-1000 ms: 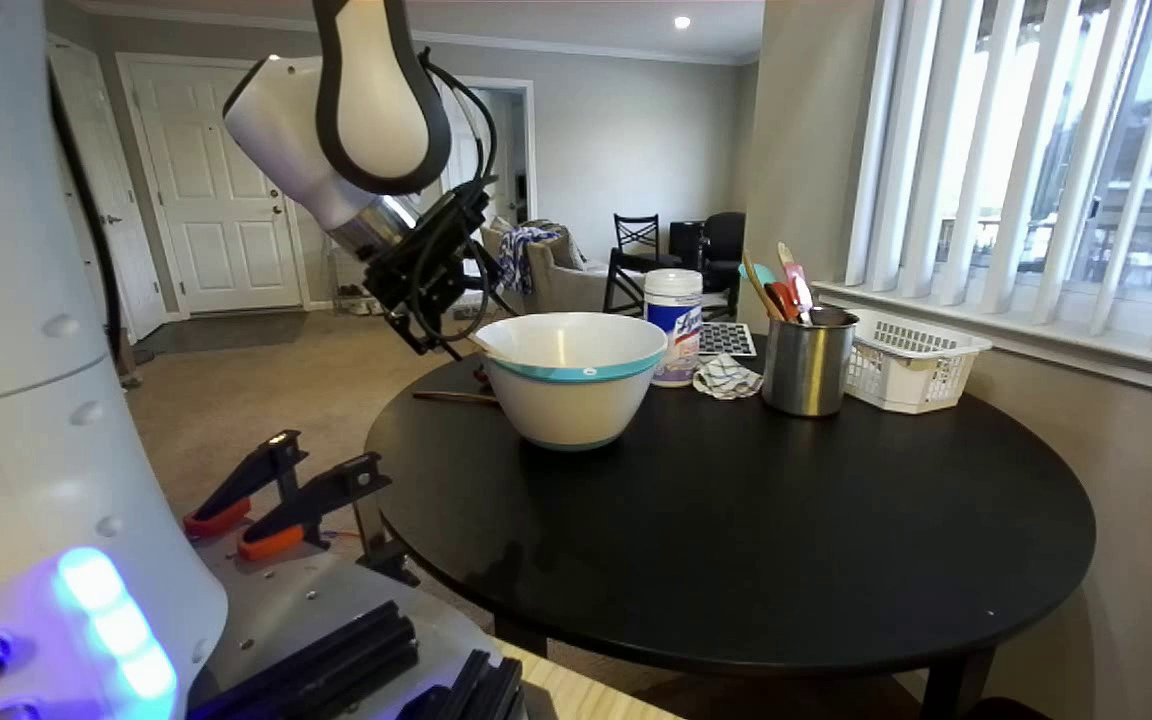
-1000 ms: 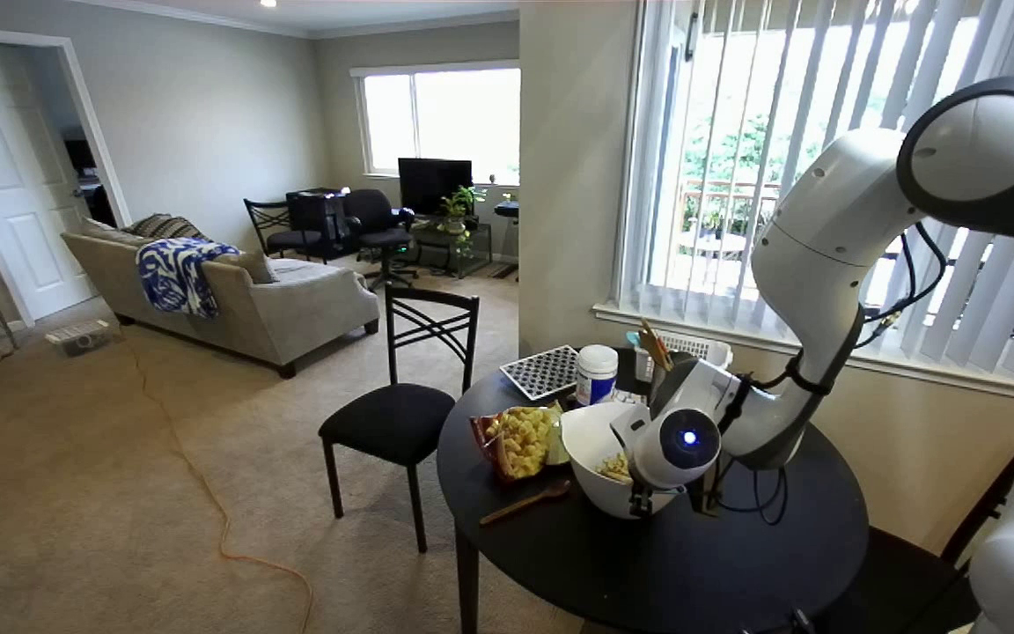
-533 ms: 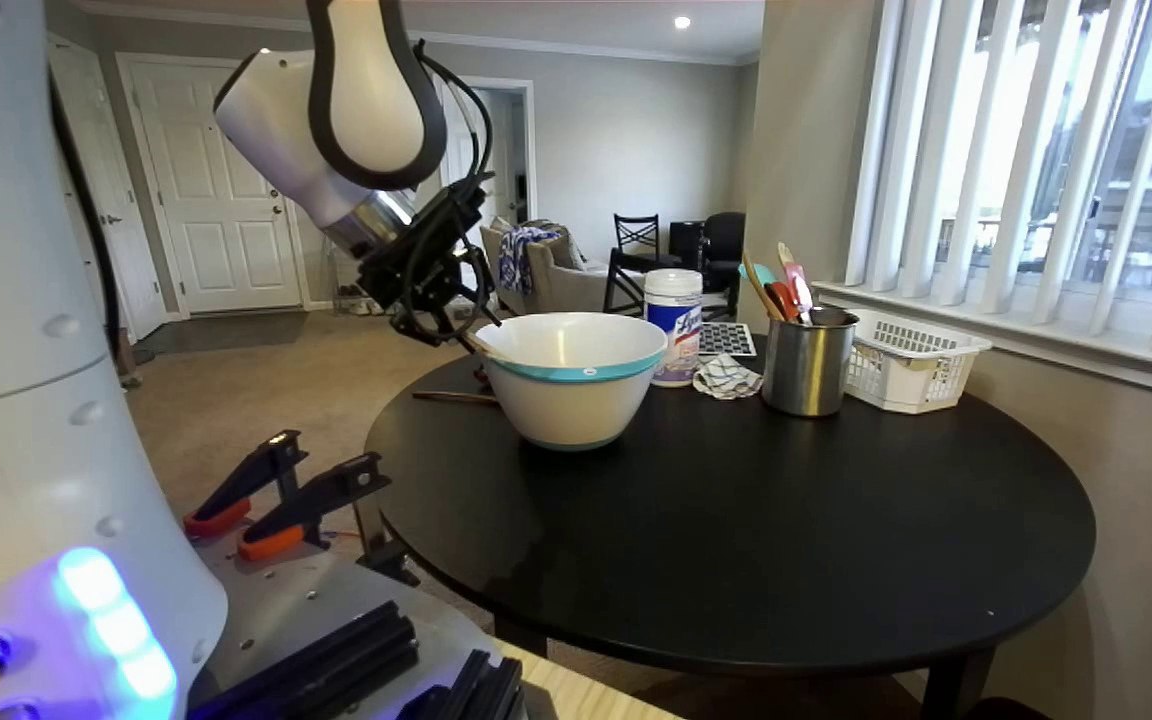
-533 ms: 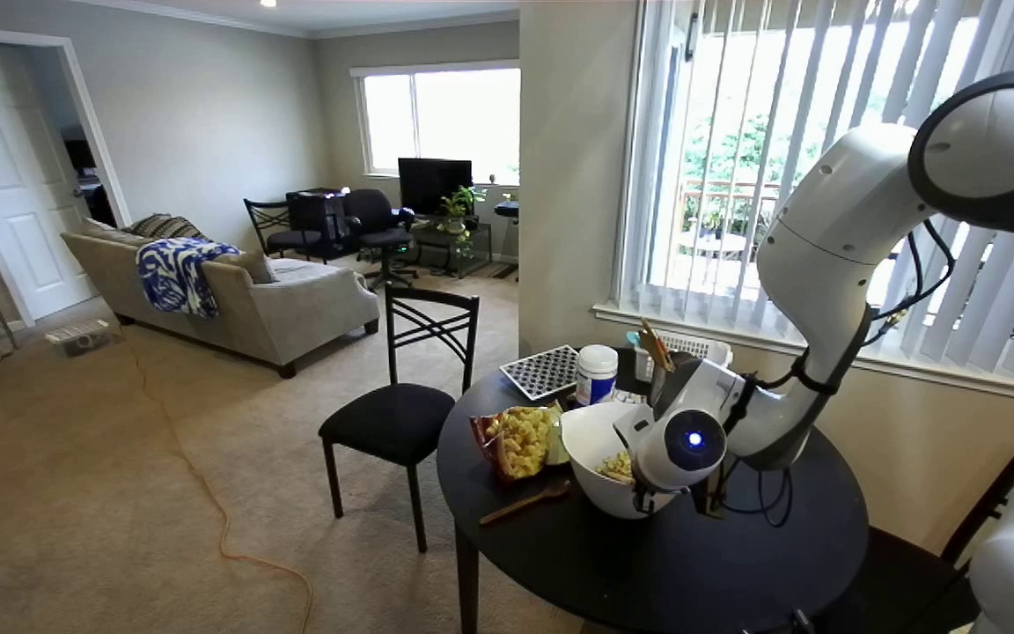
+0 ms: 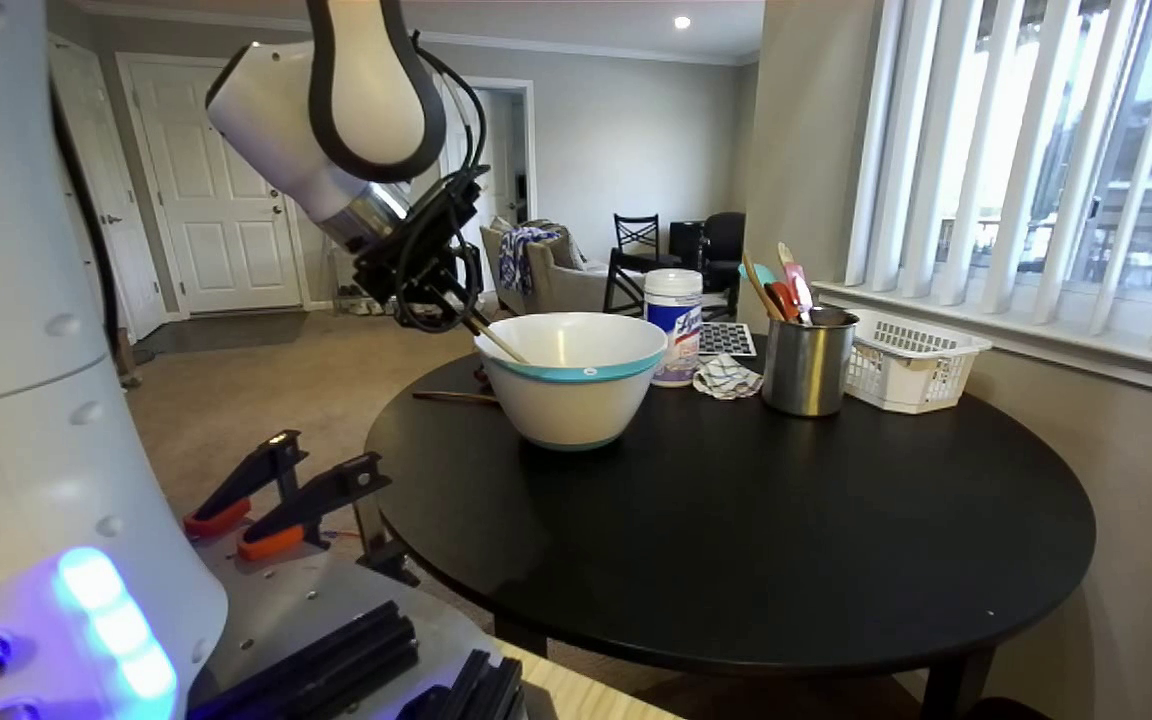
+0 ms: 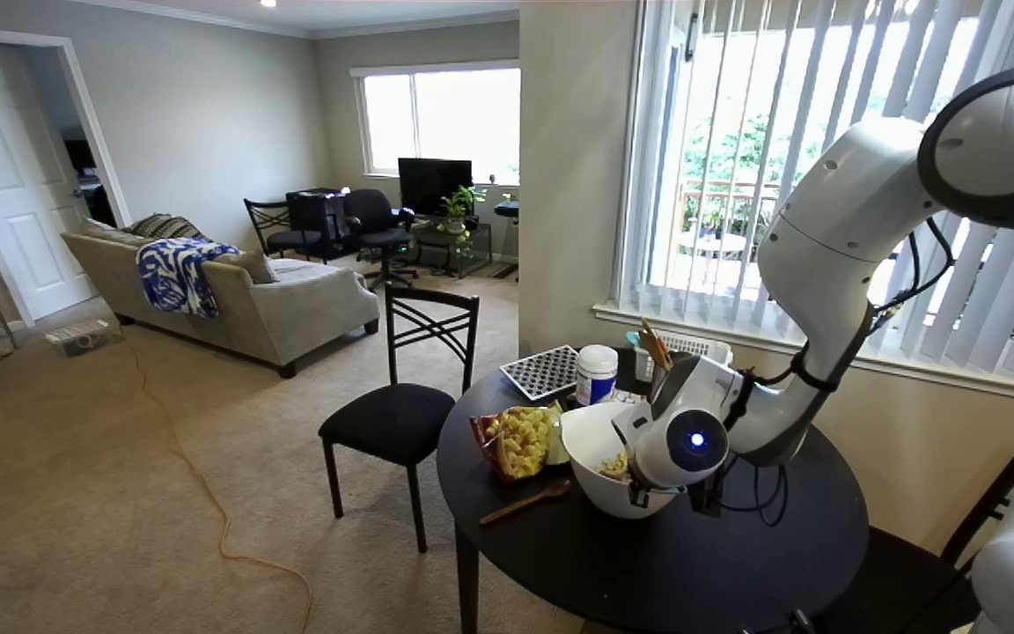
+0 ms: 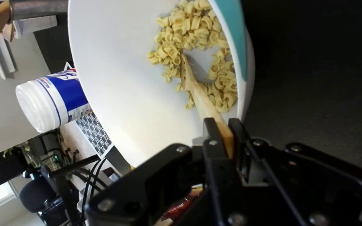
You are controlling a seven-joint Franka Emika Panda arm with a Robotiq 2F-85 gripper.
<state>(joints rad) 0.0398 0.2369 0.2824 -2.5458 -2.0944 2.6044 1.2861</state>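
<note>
In the wrist view's lower centre, the claw point(image 7: 223, 126) grips a wooden cooking utensil point(image 7: 205, 102), whose head sits among curly pasta point(image 7: 196, 28) at upper centre, inside a white mixing bowl point(image 7: 121, 62) on the black surface point(image 7: 309, 78), with a white-lidded Lysol canister point(image 7: 55, 97) at middle left.

The blue-and-white canister point(image 5: 674, 328) reads "Lysol" (a little blurred, but legible).

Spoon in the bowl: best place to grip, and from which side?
I'd take the spoon by its upper handle, from above, pinching both sides: it's straight, slim and slopes up out of the bowl, while the head sits among pasta. The end effector grips it there.
</note>
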